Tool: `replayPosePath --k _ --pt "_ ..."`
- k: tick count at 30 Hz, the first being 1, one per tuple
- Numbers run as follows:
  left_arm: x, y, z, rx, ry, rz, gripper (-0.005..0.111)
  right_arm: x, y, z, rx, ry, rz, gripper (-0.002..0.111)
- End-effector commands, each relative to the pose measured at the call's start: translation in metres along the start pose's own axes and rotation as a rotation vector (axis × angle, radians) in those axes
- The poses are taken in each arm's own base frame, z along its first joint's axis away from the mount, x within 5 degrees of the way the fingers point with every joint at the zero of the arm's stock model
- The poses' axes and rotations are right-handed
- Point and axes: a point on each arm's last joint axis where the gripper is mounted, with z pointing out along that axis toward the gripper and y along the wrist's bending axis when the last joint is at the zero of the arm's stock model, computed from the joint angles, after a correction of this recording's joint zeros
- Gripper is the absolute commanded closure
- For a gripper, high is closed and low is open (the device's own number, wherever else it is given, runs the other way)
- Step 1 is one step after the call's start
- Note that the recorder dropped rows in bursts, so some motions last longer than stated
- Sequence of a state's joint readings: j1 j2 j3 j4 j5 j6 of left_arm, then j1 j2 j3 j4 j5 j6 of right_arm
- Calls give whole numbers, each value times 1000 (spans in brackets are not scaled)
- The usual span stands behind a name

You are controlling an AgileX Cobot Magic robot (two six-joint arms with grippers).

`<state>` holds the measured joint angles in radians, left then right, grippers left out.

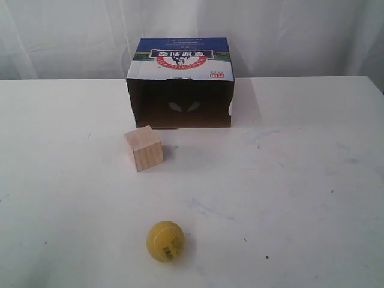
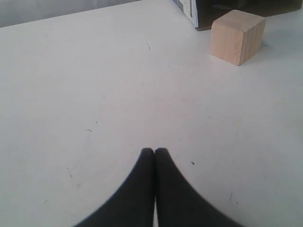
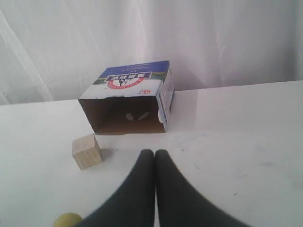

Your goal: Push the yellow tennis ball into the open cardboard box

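Observation:
The yellow tennis ball (image 1: 165,240) rests on the white table near the front edge, label patch facing the camera; a sliver of it (image 3: 67,220) shows beside the right gripper's fingers. The open cardboard box (image 1: 180,84) lies at the back with its dark opening toward the ball; it also shows in the right wrist view (image 3: 127,98), and a corner (image 2: 189,9) in the left wrist view. My left gripper (image 2: 154,151) is shut and empty over bare table. My right gripper (image 3: 155,152) is shut and empty, pointing at the box. Neither arm appears in the exterior view.
A pale wooden cube (image 1: 144,148) stands between ball and box, slightly left of the box opening; it shows too in the left wrist view (image 2: 236,36) and the right wrist view (image 3: 87,151). White curtain (image 1: 288,30) behind the table.

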<state>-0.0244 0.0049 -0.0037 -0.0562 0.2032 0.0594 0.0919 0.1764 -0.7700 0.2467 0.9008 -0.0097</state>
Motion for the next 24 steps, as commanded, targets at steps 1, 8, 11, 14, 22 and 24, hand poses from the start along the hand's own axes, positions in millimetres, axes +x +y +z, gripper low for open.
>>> replayPosePath --k 1,8,11,14,22,24 --pt "1 0 0 -1 -3 -12 107 -5 9 17 -117 131 -101 108" --pt "1 0 0 -1 -3 -12 107 -27 8 55 -177 337 -211 108" --pt "1 0 0 -1 -3 -12 107 -39 9 80 -216 456 -260 108" --pt "1 0 0 -1 -3 -12 107 -48 14 114 -242 557 -363 108" --pt "1 0 0 -1 -3 -12 107 -24 66 192 -142 722 -666 108" --pt "1 0 0 -1 -3 -12 107 -11 89 200 -151 721 -704 108"
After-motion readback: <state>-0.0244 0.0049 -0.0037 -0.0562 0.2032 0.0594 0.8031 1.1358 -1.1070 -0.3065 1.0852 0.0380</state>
